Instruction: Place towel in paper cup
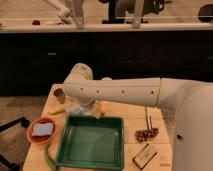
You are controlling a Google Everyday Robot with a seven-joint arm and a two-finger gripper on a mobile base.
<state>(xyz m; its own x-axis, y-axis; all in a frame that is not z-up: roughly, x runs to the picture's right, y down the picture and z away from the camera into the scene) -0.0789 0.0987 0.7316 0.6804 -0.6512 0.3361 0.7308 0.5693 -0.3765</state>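
Where the arm is bent down behind the far left corner of the green tray, the gripper is seen well above the table, jaws spread wide. The towel is noted as a pale patch just beyond that corner, beneath the gripper; contact cannot be told. The paper cup is found farther back-left of the tray, near the towel.

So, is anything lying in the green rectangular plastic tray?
No, the tray is bare inside; the pincer is just past its far left corner.
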